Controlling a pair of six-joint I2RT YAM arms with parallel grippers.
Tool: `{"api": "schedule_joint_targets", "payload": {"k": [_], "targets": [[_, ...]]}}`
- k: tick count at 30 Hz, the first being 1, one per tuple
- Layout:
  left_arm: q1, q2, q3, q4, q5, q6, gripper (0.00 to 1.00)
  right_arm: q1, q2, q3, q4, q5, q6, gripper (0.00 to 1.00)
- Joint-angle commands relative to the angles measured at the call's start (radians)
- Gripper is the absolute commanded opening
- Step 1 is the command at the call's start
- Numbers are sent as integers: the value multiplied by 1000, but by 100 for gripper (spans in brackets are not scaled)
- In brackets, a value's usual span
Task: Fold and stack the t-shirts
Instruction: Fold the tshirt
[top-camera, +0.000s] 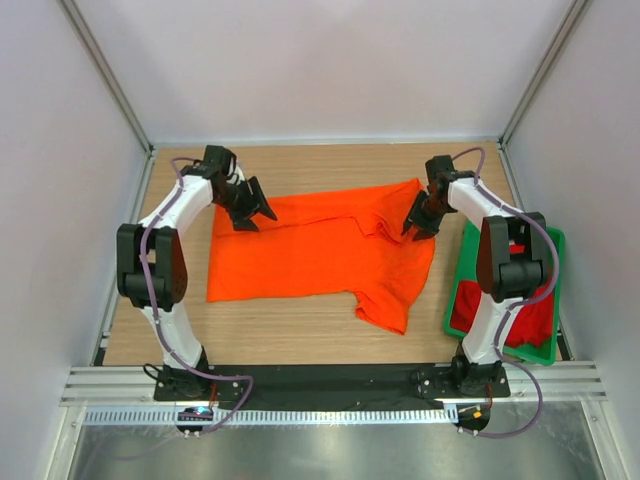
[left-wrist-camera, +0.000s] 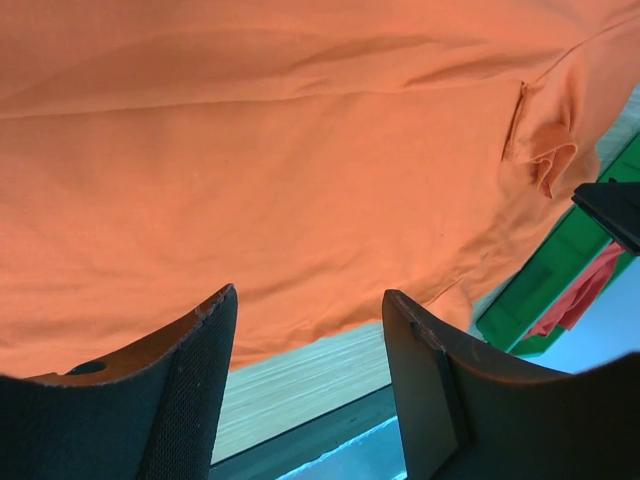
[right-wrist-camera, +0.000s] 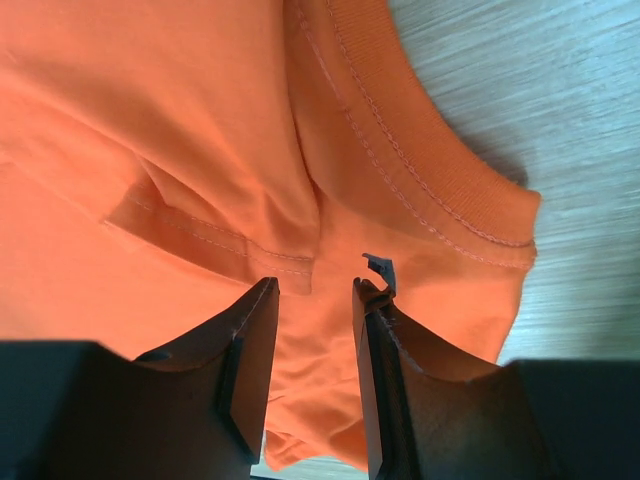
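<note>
Top view: bright, diffuse, even light; thin soft shadows under the orange shirt (top-camera: 320, 255) hem. Wrist views: my left fingers (left-wrist-camera: 190, 390) and right fingers (right-wrist-camera: 245, 370) dark, slightly blurred; stitching sharp.

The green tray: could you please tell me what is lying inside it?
A red shirt lies in the green tray. The right arm covers its middle, so anything beneath cannot be seen.

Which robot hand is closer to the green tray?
Right. The right gripper sits over the orange shirt's collar end, next to the tray; the left gripper is at the shirt's opposite end.
</note>
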Motion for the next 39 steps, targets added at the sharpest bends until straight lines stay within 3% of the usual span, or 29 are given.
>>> {"api": "schedule_joint_targets", "payload": {"k": [1,27,30,33,36,39], "targets": [[-17,-27,29,16,49,7,61,-3,-6,2,86,-45,36,42],[-17,-39,31,-13,62,46,59,-5,24,-78,146,-58,93,35],[-17,-44,29,-12,60,44,59,-5,31,-80,152,-58,92,32],[-17,-47,26,-10,59,46,59,-3,21,-73,146,-51,83,24],[-15,-51,18,-6,57,44,59,-3,-13,-70,128,-31,58,10],[-17,-54,6,0,58,40,59,-5,-47,-70,102,-12,30,6]]}}
